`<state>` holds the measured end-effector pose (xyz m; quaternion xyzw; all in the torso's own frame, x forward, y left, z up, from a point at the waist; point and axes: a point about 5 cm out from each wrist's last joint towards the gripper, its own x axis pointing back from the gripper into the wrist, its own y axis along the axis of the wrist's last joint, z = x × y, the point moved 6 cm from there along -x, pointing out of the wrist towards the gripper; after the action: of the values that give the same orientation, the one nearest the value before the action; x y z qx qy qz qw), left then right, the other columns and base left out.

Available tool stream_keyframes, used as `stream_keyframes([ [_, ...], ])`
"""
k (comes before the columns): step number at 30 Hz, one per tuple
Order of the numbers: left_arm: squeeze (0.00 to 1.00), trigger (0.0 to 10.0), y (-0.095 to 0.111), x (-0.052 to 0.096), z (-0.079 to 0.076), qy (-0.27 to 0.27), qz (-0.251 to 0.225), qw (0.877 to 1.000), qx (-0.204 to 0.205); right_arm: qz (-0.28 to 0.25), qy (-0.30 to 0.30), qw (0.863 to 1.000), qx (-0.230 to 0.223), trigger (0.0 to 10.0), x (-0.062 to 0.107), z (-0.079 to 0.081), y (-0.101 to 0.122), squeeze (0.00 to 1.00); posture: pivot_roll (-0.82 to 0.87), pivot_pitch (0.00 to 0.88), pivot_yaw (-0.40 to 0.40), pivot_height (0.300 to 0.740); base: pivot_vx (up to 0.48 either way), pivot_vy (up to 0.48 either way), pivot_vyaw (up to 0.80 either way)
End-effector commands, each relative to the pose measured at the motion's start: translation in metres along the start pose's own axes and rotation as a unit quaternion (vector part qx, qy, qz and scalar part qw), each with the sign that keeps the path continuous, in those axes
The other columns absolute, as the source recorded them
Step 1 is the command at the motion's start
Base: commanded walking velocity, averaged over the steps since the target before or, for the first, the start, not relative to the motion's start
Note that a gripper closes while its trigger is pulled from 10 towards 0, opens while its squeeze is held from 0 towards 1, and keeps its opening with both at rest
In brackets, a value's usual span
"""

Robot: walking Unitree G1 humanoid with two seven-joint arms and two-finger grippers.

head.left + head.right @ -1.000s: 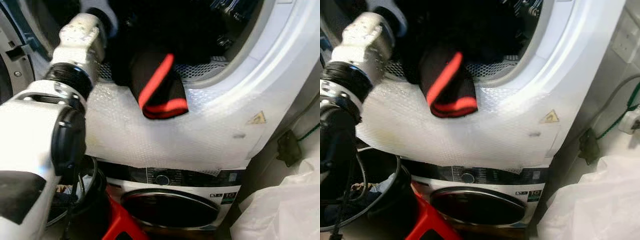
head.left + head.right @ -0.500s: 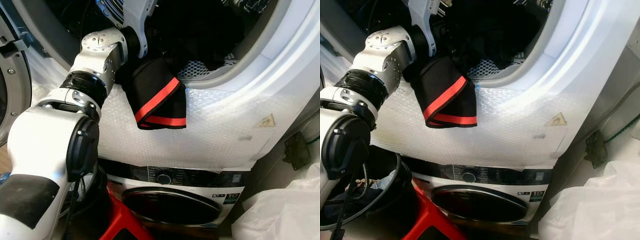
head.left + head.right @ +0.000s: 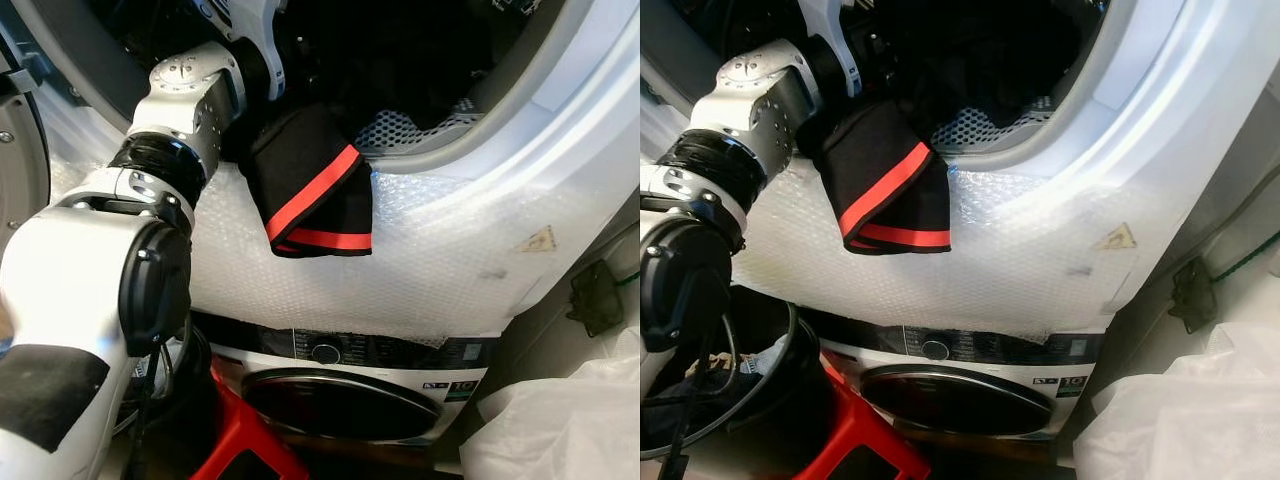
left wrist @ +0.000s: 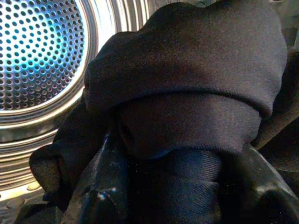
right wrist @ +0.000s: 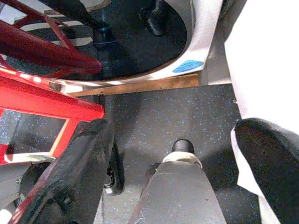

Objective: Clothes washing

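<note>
One dark garment [image 4: 187, 84] (bunched), clamped in left pincer [image 4: 177, 196]

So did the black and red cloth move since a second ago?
Yes. The black cloth with the red stripe now hangs further out over the drum's white rim and has swung left, with the left gripper clamped on dark fabric inside.

Left gripper [image 4: 180, 186] clamped on a bunched black garment [image 4: 187, 84], dark cloth folded over and between its two black fingers [image 4: 100, 196], perforated steel drum [image 4: 39, 51] gleaming blue-lit beyond it
</note>
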<state>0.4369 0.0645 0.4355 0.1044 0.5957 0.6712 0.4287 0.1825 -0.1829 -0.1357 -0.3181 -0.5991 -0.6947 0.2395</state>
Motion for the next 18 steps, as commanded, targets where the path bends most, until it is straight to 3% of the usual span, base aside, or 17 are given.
stream_keyframes([
  [1, 1.0, 10.0, 0.001, 0.0, -0.002, -0.016, 0.017, 1.0, -0.014, 0.121, -0.012, 0.992, -0.016, 10.0, 0.025, -0.002, -0.073, 0.0, -0.06, 0.219, 0.128, 0.74, 0.0, 0.0, 0.0],
  [11, 1.0, 10.0, 0.007, 0.008, -0.006, -0.079, 0.041, 0.994, -0.059, 0.125, -0.001, 0.992, -0.018, 10.0, 0.022, 0.009, -0.07, 0.0, -0.02, 0.208, 0.143, 0.74, 0.0, 0.0, 0.0],
  [18, 1.0, 10.0, 0.016, 0.024, -0.018, -0.184, 0.05, 0.979, -0.076, 0.123, 0.008, 0.992, -0.02, 10.0, 0.018, 0.019, -0.065, 0.0, 0.0, 0.188, 0.146, 0.74, 0.0, 0.0, 0.0],
])
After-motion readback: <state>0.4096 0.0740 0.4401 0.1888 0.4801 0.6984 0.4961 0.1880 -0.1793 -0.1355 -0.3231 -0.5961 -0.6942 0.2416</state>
